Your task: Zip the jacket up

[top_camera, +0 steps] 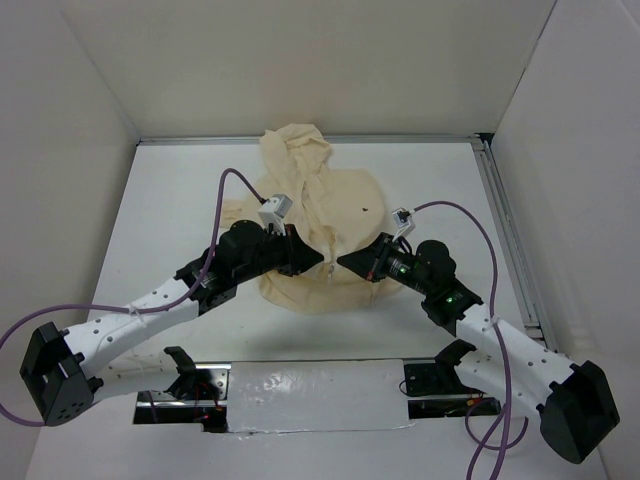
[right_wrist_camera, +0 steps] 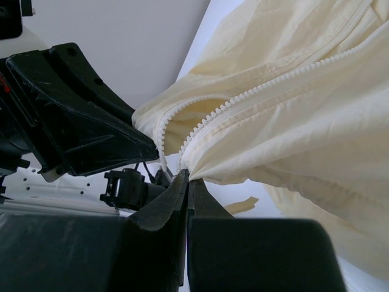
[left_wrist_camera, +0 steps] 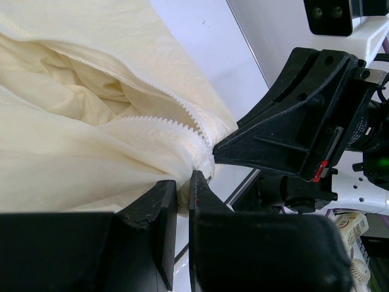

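The cream hooded jacket [top_camera: 320, 215] lies on the white table, hood at the far side, front up, a tiny dark spot [top_camera: 367, 209] on its chest. Both grippers meet at the bottom of its open front zipper. My left gripper [top_camera: 318, 264] is shut on the bottom hem by the zipper teeth [left_wrist_camera: 176, 125], with fabric pinched between its fingers in the left wrist view [left_wrist_camera: 182, 191]. My right gripper [top_camera: 343, 260] is shut on the opposite zipper edge [right_wrist_camera: 243, 97], cloth bunched at its fingertips in the right wrist view [right_wrist_camera: 187, 177]. The zipper stands open above the grippers.
White walls enclose the table on three sides. A metal rail [top_camera: 510, 240] runs along the right edge. The arm bases and a foil-covered strip [top_camera: 320, 385] sit at the near edge. Purple cables [top_camera: 235, 180] loop above both arms.
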### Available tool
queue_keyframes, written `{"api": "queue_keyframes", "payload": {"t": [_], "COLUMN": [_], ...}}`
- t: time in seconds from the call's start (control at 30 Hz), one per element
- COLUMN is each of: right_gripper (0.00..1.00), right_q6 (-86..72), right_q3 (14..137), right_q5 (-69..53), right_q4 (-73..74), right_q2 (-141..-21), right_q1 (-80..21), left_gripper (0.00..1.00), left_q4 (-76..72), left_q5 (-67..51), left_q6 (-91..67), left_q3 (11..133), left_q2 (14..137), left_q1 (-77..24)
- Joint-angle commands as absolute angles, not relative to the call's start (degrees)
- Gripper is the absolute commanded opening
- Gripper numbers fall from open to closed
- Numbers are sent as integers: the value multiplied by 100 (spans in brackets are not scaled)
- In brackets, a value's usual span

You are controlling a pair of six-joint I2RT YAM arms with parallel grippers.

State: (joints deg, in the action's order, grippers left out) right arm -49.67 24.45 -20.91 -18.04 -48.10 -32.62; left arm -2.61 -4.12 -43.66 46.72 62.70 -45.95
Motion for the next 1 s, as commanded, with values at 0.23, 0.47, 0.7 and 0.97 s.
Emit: {"api": "queue_keyframes", "payload": {"t": [0.23, 0.47, 0.7, 0.97], "right_gripper": [0, 0, 0, 0], "right_q6": [-4975, -5045, -5080, -5142], "right_q3": [2663, 2663, 2663, 2593], "right_q5": [-2241, -2399, -2364, -2215], "right_q4": [-1986, -2021, -2109, -2284], "right_q2": [-4632, -4641, -4676, -4702], "right_q1": [-3208, -3190, -3182, -3138], "left_gripper": [0, 0, 0, 0], "left_q4": [-598, -527, -607, -782], "left_q5": [-343, -377, -422, -676], "left_q6": [-4263, -4307, -4236, -4201], "left_q3": [4693, 4694, 4650, 4553], "left_q2": [6223, 6302, 6240, 6179], "left_q1": [-4623, -4614, -4623, -4632]}}
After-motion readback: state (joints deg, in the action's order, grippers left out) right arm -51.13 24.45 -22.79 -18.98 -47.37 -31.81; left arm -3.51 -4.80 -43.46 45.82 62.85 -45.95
